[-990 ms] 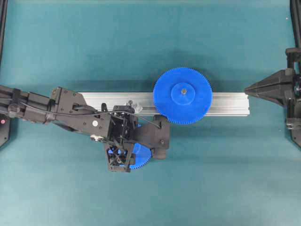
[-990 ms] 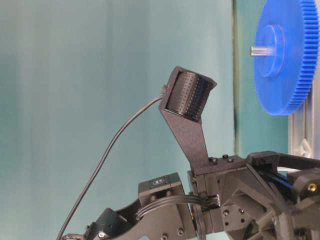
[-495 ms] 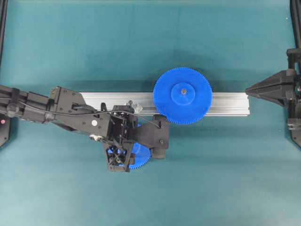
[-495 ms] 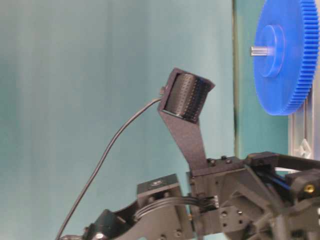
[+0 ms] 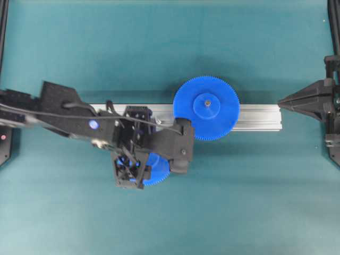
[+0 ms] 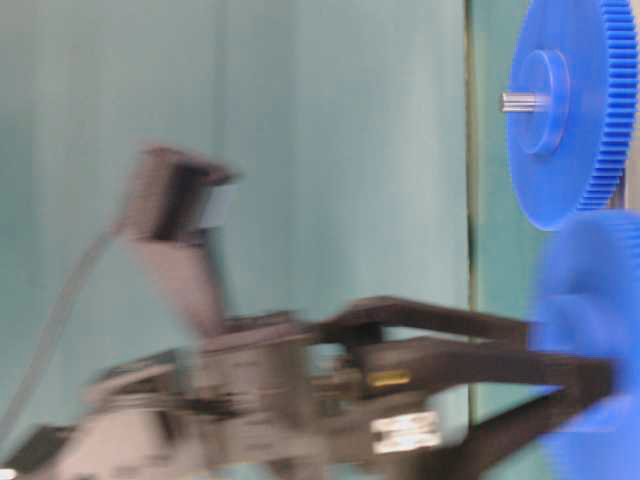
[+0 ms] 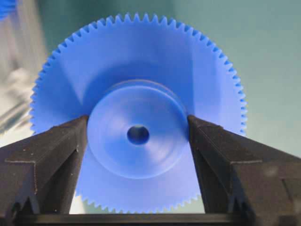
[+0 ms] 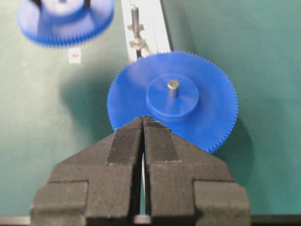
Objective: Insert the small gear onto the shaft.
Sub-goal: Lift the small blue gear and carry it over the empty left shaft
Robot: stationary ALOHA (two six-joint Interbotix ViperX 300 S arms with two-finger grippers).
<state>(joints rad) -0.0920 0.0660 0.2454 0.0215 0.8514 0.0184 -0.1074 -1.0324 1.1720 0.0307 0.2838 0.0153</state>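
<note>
The small gear (image 7: 138, 70), blue with a raised hub and centre hole, fills the left wrist view. My left gripper (image 7: 138, 126) is shut on its hub, one finger pressed on each side. From above, the left gripper (image 5: 137, 168) hides most of the small gear (image 5: 160, 170), just in front of the rail. At table level the small gear (image 6: 592, 330) is blurred and off the table. The free shaft (image 8: 135, 19) stands on the rail beside the larger gear (image 8: 207, 117). My right gripper (image 8: 143, 120) is shut and empty, and sits as the right gripper (image 5: 281, 101) at the rail's right end.
The larger blue gear (image 5: 206, 108) sits on its own shaft on the aluminium rail (image 5: 257, 117), which runs left to right across the green table. Black frame posts (image 5: 333, 21) line the table's left and right edges.
My left arm has swung and risen with the small gear still held; at table level the gear comes up into view, blurred by motion. The right gripper has not moved.
</note>
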